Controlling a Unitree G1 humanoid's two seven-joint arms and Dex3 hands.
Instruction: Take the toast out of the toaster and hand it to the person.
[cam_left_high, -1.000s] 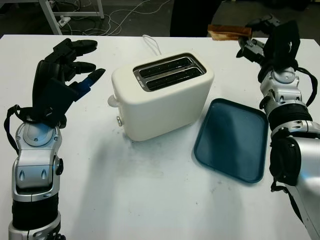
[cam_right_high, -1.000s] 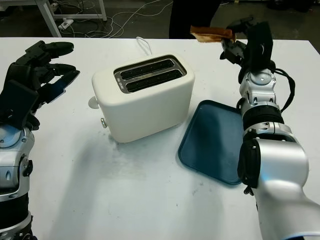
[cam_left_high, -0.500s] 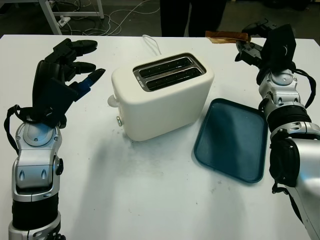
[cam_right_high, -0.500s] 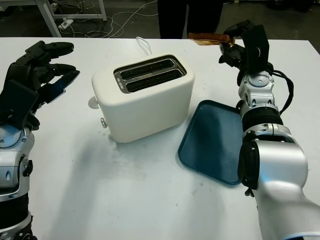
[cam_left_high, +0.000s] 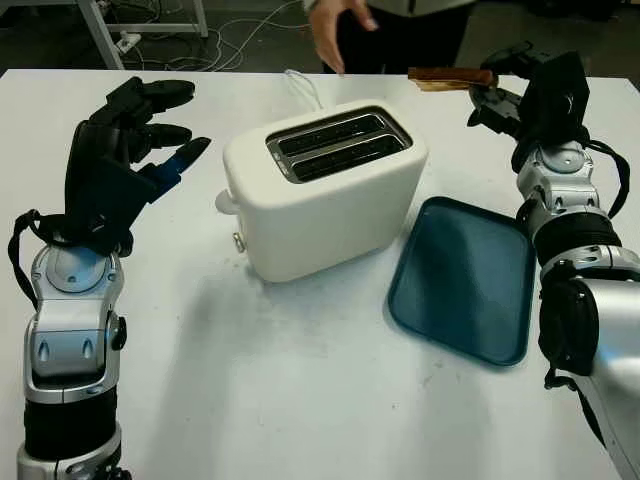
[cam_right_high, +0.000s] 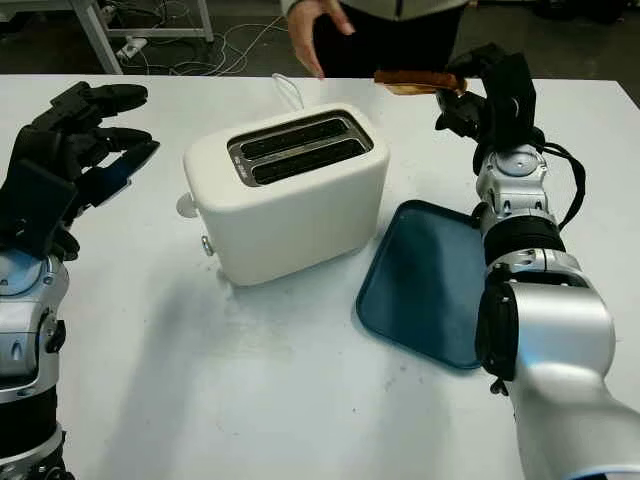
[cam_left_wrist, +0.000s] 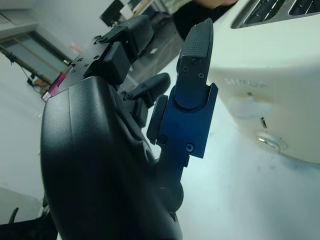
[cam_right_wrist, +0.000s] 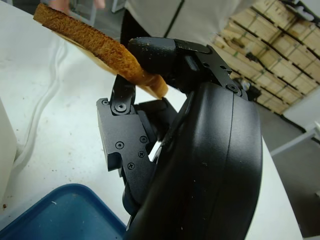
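Note:
A browned slice of toast (cam_left_high: 450, 77) is held level at the table's far right edge, with my right hand (cam_left_high: 503, 88) shut on its right end; the same toast (cam_right_wrist: 95, 46) sticks out past my fingertips in the right wrist view. A person's hand (cam_left_high: 335, 25) reaches down from beyond the far edge, left of the toast and apart from it. The cream two-slot toaster (cam_left_high: 325, 190) stands mid-table with both slots dark. My left hand (cam_left_high: 130, 140) is open, raised at the left, away from the toaster (cam_left_wrist: 280, 90).
A dark blue tray (cam_left_high: 465, 280) lies flat right of the toaster, below my right forearm. The toaster's white cord (cam_left_high: 303, 88) trails toward the far edge. Bare white tabletop (cam_left_high: 300, 380) spreads across the front.
A person's hand has come into view above the far edge, reaching down. My right hand with the toast has shifted slightly left and lower. The left hand has not moved.

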